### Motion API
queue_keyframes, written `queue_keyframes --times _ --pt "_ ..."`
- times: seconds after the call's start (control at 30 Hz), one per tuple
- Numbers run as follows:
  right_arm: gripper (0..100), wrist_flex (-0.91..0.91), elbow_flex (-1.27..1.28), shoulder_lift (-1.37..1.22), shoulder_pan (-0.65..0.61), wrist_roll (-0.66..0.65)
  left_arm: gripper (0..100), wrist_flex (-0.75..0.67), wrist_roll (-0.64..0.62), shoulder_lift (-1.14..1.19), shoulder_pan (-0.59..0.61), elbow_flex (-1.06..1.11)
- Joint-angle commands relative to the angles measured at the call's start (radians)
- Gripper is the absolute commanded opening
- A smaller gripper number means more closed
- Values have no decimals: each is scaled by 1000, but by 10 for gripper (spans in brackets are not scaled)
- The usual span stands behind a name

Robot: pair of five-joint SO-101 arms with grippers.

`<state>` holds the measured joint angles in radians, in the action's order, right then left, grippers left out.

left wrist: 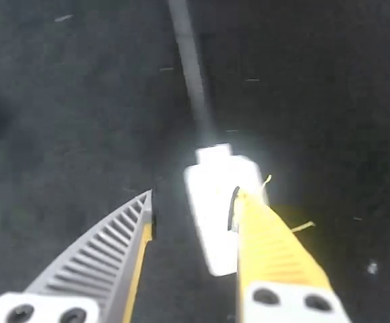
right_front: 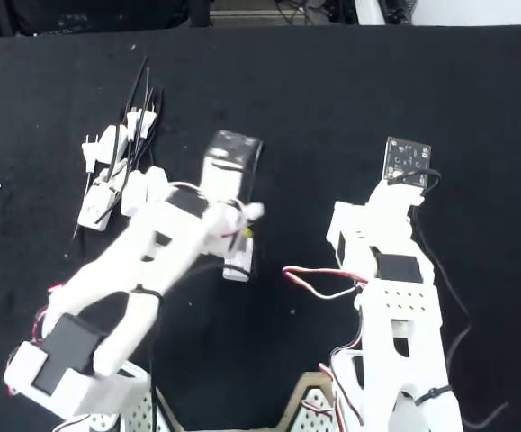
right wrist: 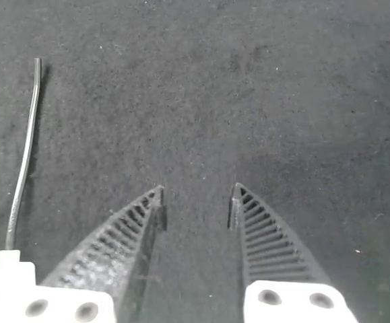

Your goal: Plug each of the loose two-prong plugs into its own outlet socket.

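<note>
a white outlet socket lies on the black table point(right_front: 332, 81) between the spread fingers of the left gripper point(left wrist: 193, 198). it touches the yellow-taped finger point(left wrist: 269, 249) and sits apart from the grey one, and its cord point(left wrist: 189, 67) runs away from the arm. no plug shows beside it. farther out to the left, a cluster of white pieces and black cords holds at least 2 plugs point(right_front: 89, 151) with bare prongs, so those look unplugged. the right gripper point(right wrist: 196, 192) hangs parted over bare table, holding nothing. by my reading no plug is seated: this socket is only bracketed, not pinched, and every insertion is left to do.
</note>
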<state>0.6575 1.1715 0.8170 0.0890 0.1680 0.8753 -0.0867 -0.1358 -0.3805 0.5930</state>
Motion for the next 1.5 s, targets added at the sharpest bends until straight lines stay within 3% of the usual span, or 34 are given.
queue_keyframes --times 0.0,0.17,0.43,0.73,0.9,1.03,1.3,1.47 --pt "148 -26 -51 25 18 12 198 75 -5 -75 117 -73" --pt "148 -26 -50 25 17 12 198 46 38 -52 186 -33" --pt "148 -26 -51 25 21 12 198 -218 11 18 70 -88" --pt "148 -26 -48 25 18 12 195 -224 -81 328 24 -269" --pt "148 -26 -47 25 17 12 195 -153 -83 338 41 -257" --pt "148 -26 -47 25 17 12 194 -75 -91 282 117 -228" --pt "148 -26 -47 25 17 12 195 -68 -117 3 262 -28" --pt "148 -26 -47 25 15 12 198 3 17 -226 275 79"
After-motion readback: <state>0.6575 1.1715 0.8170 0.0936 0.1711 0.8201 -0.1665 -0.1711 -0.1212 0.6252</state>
